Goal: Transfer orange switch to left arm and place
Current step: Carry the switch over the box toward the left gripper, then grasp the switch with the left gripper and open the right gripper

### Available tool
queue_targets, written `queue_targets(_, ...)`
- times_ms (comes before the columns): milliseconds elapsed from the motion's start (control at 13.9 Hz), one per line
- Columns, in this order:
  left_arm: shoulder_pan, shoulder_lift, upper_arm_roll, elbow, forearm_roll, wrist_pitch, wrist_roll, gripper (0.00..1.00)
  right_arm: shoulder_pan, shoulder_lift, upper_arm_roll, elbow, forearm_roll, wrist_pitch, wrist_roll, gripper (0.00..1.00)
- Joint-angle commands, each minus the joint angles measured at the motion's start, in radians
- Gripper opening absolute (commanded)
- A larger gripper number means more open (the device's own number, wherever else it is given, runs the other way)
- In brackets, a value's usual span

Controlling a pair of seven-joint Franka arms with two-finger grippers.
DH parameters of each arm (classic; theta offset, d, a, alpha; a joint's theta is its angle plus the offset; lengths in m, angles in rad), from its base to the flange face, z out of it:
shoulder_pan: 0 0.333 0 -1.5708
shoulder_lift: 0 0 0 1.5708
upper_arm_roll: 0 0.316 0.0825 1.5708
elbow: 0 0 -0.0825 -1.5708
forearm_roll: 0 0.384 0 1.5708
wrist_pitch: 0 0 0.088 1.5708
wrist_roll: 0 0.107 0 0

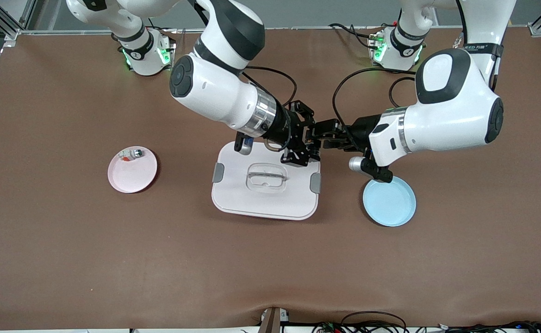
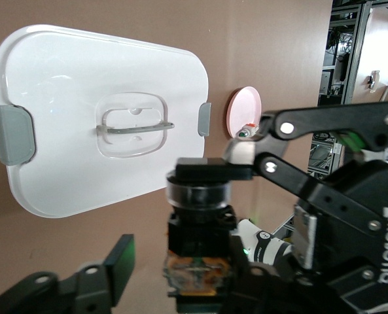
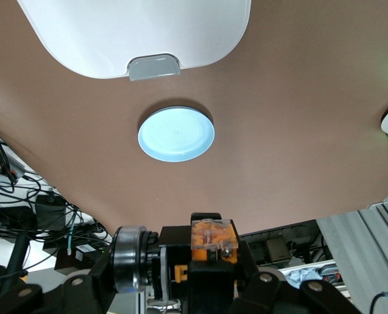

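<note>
We see the right gripper (image 1: 308,138) pinching the orange switch (image 3: 211,241) in the air over the box (image 1: 266,185) edge toward the left arm's end. The left gripper (image 1: 319,138) meets it there, fingers (image 2: 118,265) spread around the switch. A blue plate (image 1: 389,202) lies below the right gripper; a pink plate (image 1: 132,170) sits well apart.

white arms (image 1: 441,115), black joints, black cables, green base lights.

Two arms (image 1: 233,88), two plates (image 1: 389,202), one box (image 1: 265,187), one orange switch (image 3: 212,239)
</note>
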Motion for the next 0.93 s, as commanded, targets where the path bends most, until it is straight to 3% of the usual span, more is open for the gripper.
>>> queue_targets(0,-0.003,0.003,0.000,0.004,-0.011,0.010,-0.003,0.16,0.007,0.020,-0.004,0.032,0.015,0.027,0.036,0.00)
queue_targets(72,-0.003,0.003,0.000,0.004,-0.011,0.008,-0.003,0.02,0.008,0.021,-0.004,0.032,0.015,0.026,0.036,0.00)
queue_targets(359,-0.002,0.009,0.000,0.005,-0.010,0.008,0.009,0.00,0.008,0.021,-0.005,0.031,0.015,0.026,0.039,0.00)
queue_targets(431,-0.002,0.009,0.000,0.005,-0.010,0.008,0.011,0.00,0.013,0.021,-0.005,0.031,0.013,0.029,0.039,0.15)
queue_targets(503,-0.002,0.009,0.000,0.005,-0.010,0.010,0.011,0.00,0.014,0.023,-0.005,0.031,0.013,0.029,0.039,0.58)
queue_targets(575,-0.002,0.009,0.000,0.005,-0.010,0.008,0.011,0.00,0.013,0.023,-0.005,0.031,0.013,0.027,0.038,0.82)
queue_targets(646,-0.002,0.009,0.000,0.004,-0.008,0.008,0.011,0.00,0.014,0.023,-0.007,0.031,0.010,0.029,0.036,1.00)
queue_targets(862,0.000,0.008,0.000,0.004,-0.008,0.005,0.012,0.00,0.013,0.025,-0.010,0.031,0.007,0.027,0.027,1.00)
